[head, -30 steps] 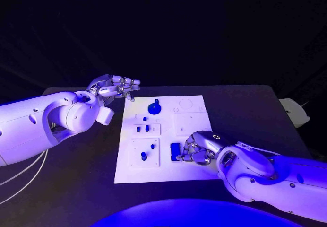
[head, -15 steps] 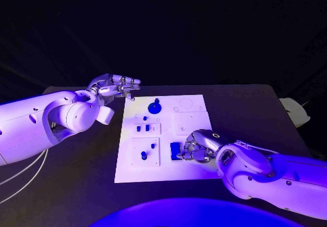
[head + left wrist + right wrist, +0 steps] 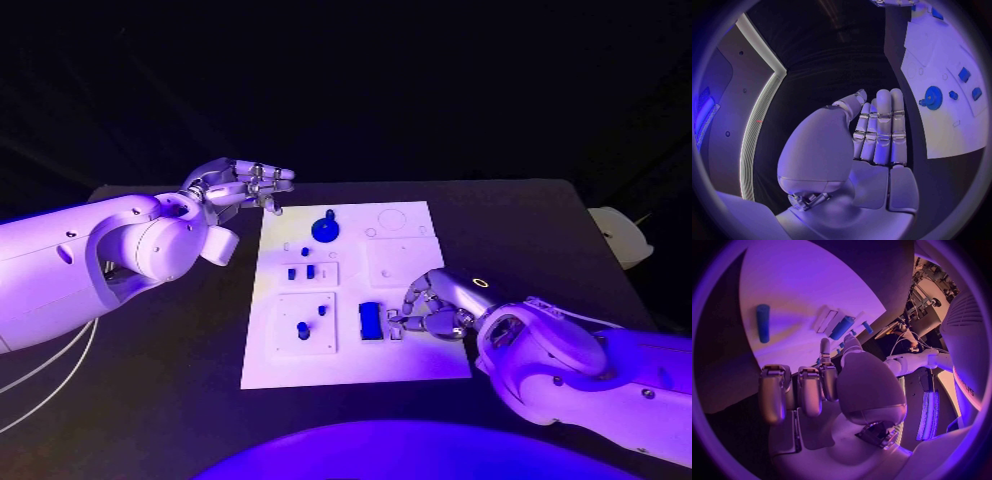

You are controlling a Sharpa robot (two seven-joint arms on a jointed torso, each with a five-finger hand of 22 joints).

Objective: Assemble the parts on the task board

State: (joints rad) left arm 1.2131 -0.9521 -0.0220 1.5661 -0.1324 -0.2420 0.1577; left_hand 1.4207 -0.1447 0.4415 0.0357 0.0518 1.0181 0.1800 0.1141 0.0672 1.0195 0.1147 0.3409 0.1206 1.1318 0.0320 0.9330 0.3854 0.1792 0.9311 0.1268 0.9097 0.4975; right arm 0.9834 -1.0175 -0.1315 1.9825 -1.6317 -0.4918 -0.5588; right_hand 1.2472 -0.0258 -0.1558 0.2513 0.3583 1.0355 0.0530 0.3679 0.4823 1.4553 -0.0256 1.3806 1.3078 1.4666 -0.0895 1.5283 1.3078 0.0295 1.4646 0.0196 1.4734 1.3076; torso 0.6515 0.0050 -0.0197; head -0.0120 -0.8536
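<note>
While several parts (image 3: 371,320) lie loose on the task board (image 3: 411,360), my right hand (image 3: 433,310) and left hand (image 3: 238,183) grasp nothing, so I judge assembly barely begun

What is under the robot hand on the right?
The white task board lies under the right robot hand, with a blue bar beside its fingers. Whatever sits directly beneath the palm is covered.
</note>
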